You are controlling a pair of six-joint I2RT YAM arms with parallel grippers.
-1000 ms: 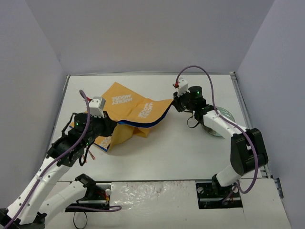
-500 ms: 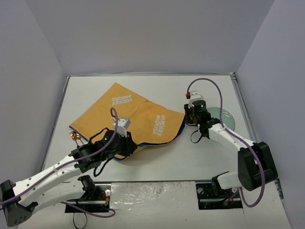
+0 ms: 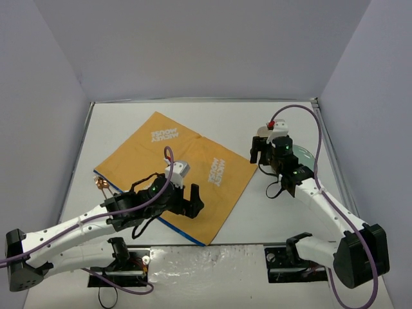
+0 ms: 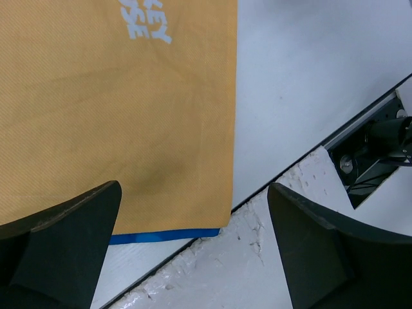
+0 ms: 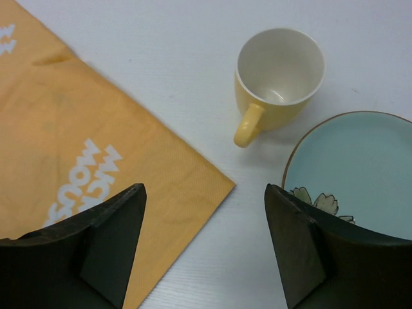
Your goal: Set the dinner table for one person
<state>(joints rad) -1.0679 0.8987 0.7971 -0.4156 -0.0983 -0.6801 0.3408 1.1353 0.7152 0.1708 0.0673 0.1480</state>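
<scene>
Hanging over the near corner of the cloth (image 3: 174, 161), the left gripper (image 3: 188, 205) has its jaws spread wide with nothing between them; its wrist view shows the blue hem and the flat orange weave below. The cloth lies spread on the table (image 3: 270, 212), which runs under everything out to the walls. It sits askew, one corner pointing at the arm bases. A small copper-coloured thing (image 3: 101, 185) sits at its left corner; I cannot tell what it is. Farther back, the right gripper (image 5: 203, 193) hovers over the cloth's right corner, fingers likewise parted and empty. Ahead and to the right of them stands a yellow cup (image 5: 280, 71), handle turned toward the cloth, with a pale blue plate (image 5: 360, 167) beside it. Both rest on bare table off the cloth. Judging by this, the right arm is much the nearer for bringing them on.
</scene>
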